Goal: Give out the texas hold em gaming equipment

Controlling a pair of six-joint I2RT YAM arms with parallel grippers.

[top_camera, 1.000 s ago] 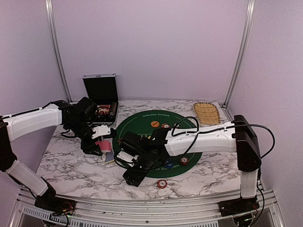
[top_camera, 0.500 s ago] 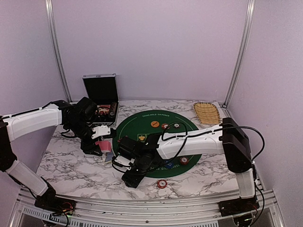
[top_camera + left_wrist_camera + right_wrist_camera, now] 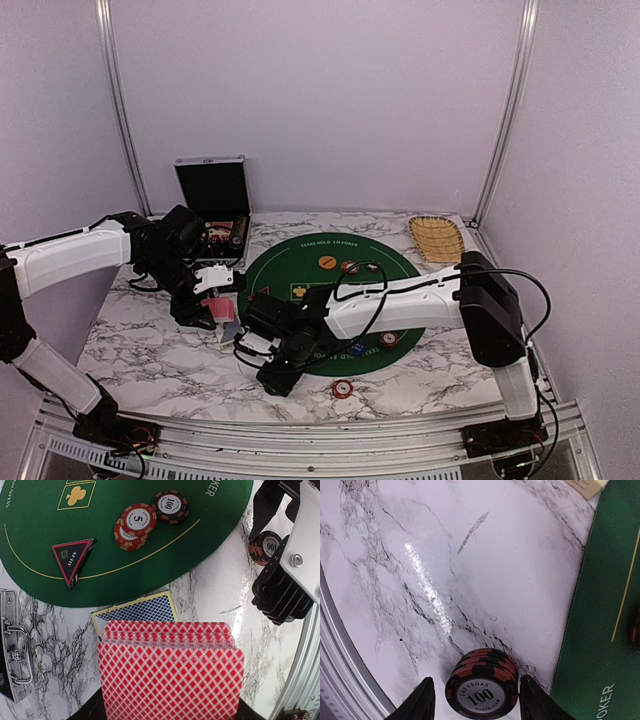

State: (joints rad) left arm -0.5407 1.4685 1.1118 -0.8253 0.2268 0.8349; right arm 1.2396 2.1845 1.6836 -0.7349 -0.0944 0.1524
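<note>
My left gripper is shut on a fanned deck of red-backed playing cards, held over the marble left of the green mat; from above the gripper sits by the mat's left edge. My right gripper is open, its jaws either side of a stack of black-and-red 100 poker chips on the marble. The right finger is almost touching the stack and a gap shows on the left. The same stack shows in the left wrist view. On the mat lie a dark triangular marker, red chips and a black chip.
The round green mat carries an orange disc, a blue disc and a red chip. Another red chip lies near the front edge. A blue-backed card lies under the deck. Black case back left, wicker basket back right.
The right arm has reached further left and forward. Its jaws have narrowed around the 100 chip stack. The left arm and its cards have stayed put.
</note>
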